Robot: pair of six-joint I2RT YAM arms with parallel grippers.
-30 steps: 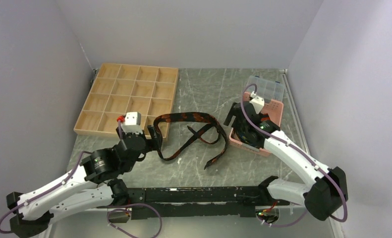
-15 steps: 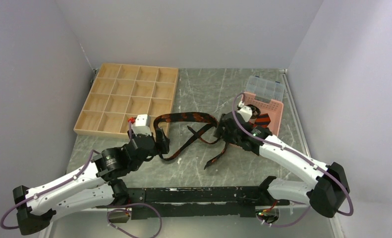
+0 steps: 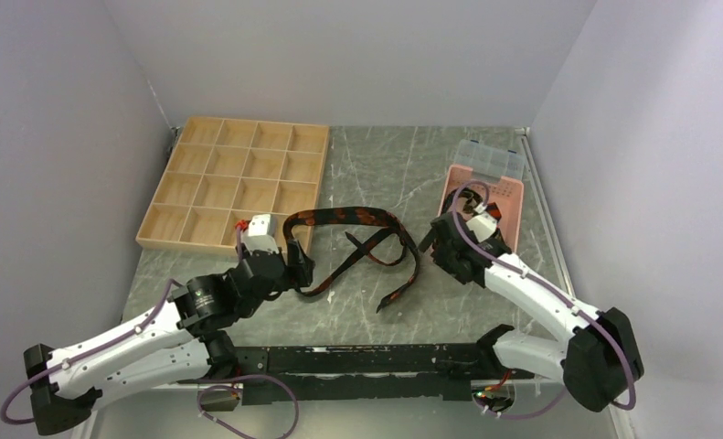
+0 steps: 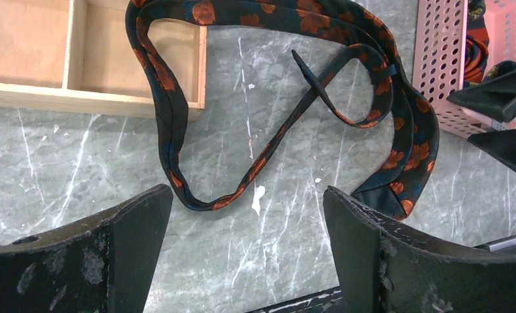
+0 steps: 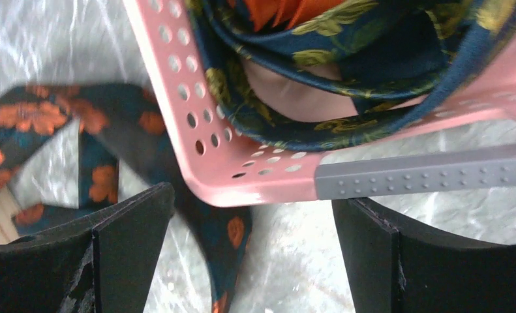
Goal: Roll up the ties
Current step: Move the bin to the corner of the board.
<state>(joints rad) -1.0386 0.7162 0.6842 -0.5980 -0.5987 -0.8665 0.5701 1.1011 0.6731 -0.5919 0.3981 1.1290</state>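
One tie (image 3: 357, 240), black with orange blotches, lies in loose loops on the marble table; its left loop rests over the wooden tray's corner. My left gripper (image 3: 299, 267) hangs open just near of the tie's lowest bend (image 4: 206, 201), holding nothing (image 4: 245, 195). My right gripper (image 3: 438, 243) is open at the near left corner of the pink basket (image 3: 499, 197). The basket's rim (image 5: 196, 134) sits right ahead of the jaws (image 5: 252, 195), and the tie's pointed end (image 5: 232, 251) lies on the table between the fingers. More ties (image 5: 294, 78), dark blue with yellow-green and orange, lie inside the basket.
A wooden tray with several compartments (image 3: 239, 178) stands at the back left. A clear plastic organiser box (image 3: 493, 161) sits behind the basket. Grey walls close in on both sides and at the back. The black base rail (image 3: 357, 358) runs along the near edge.
My right gripper has come out of the basket, swung left toward the tie, then returned to the basket's near corner with its jaws wider. The left gripper moved slightly right.
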